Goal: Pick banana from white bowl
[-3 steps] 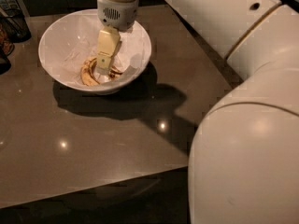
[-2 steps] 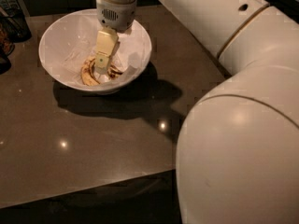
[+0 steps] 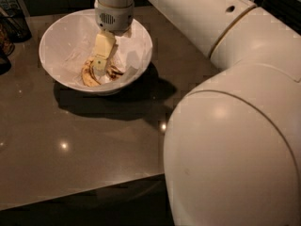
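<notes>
Dark brown tabletop (image 3: 70,140) fills most of the frame, glossy, with a few small lamp glints on it. At the far upper left edge some dark objects (image 3: 13,25) stand on it, too dim for me to name.

Just right of them, in the upper left of the frame, sits the white bowl (image 3: 51,37), wide and round, casting a broad shadow toward the lower right. Crumpled white paper (image 3: 128,55) lines its inside. Low in the bowl lies the banana (image 3: 88,77), curved, dull yellow with dark blotches. More brown-blotched fruit shows just right of it, and I cannot tell whether that is the same piece.

My pincer (image 3: 99,69) reaches straight down into the bowl from the top edge, its pale cream tip over the banana in my view. Whether it touches the fruit, and whether it is wide, narrow or holding it, I cannot tell.

My arm (image 3: 221,36) runs from there across the upper right, and its big rounded white joint fills the lower right.
</notes>
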Controlling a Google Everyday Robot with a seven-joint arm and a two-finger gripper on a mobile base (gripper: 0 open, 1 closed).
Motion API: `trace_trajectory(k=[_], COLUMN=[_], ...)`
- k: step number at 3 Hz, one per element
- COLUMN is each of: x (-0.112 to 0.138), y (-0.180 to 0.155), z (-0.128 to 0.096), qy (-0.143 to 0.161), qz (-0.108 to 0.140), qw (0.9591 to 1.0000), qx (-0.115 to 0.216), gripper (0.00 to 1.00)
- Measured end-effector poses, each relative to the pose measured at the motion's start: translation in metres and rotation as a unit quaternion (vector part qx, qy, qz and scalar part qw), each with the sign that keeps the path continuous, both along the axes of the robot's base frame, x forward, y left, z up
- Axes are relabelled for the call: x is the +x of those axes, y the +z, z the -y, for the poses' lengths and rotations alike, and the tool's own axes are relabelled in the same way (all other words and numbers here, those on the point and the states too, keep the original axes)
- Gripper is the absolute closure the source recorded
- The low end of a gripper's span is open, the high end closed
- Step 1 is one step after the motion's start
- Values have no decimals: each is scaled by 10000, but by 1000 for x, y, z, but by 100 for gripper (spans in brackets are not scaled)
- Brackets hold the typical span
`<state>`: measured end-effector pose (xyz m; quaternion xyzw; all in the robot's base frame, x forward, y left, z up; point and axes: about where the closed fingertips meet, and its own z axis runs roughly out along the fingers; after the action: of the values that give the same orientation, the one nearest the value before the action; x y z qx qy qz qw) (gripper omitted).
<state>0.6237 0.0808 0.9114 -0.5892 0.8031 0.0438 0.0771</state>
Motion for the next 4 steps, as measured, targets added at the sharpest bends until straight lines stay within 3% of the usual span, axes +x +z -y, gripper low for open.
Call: trace_trajectory(k=[3, 4], x=[-1, 0], y=[-19, -23], z=[-9, -10], qy=[55, 76], qz=[-88, -127], qw=[9997, 9996], qx=[-207, -228], gripper=[1, 7])
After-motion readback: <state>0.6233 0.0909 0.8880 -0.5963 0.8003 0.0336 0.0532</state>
